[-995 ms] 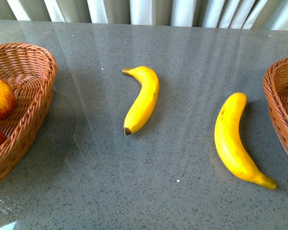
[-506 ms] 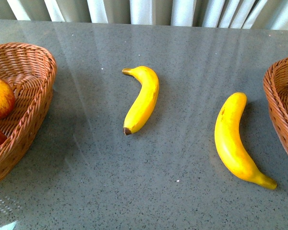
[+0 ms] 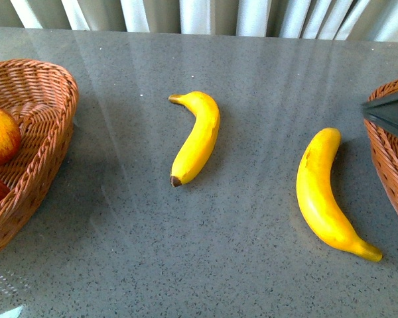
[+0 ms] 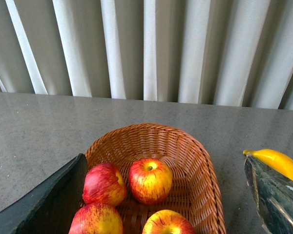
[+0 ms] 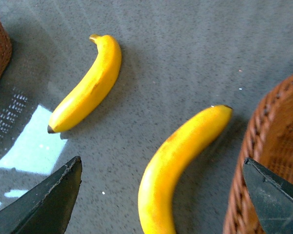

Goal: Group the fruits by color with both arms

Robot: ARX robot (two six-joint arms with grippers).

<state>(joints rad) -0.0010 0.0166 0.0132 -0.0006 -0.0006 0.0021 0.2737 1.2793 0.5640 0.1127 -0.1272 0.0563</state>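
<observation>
- Your right hand (image 5: 161, 165) is spread wide and holds nothing. Its two dark fingers (image 5: 49, 200) frame a patch of the grey worktop (image 5: 185, 48).
- The nearer banana (image 5: 178, 161) lies flat on the worktop between those fingers and touches neither.
- The right basket (image 3: 385, 159) stands just beside that banana. In the front view a dark part of your right hand shows over the basket's rim.
- The second banana (image 3: 198, 136) lies well apart from the first, toward the middle of the worktop and outside the span of the right hand.
- Your left hand (image 4: 163, 161) is also spread wide and empty. It hangs above the left basket (image 4: 205, 161), where four apples (image 4: 150, 179) lie.
</observation>
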